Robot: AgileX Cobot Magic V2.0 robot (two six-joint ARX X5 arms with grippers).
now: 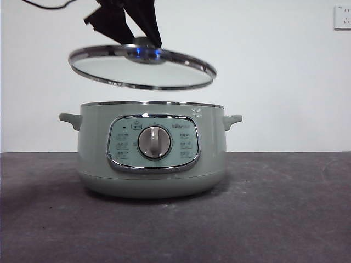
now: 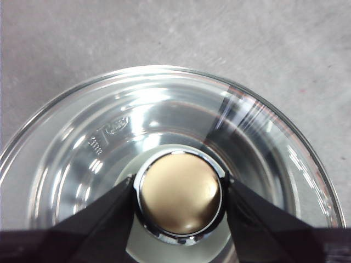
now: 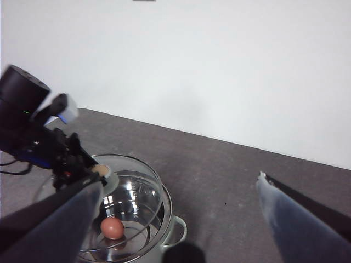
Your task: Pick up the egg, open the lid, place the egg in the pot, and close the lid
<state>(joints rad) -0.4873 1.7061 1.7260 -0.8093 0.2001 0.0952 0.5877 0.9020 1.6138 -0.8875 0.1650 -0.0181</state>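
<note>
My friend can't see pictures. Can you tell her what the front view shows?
A black pincer holds a glass lid, tilted, in the air above an open pale green pot. The pot stands on a dark table before a white wall.

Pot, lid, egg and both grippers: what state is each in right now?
pot: open, upright on the table.
lid: lifted, tilted, hanging above the pot.
egg: lying inside the pot.
left gripper: shut on the lid's knob.
right gripper: open, empty, above the pot.
</note>
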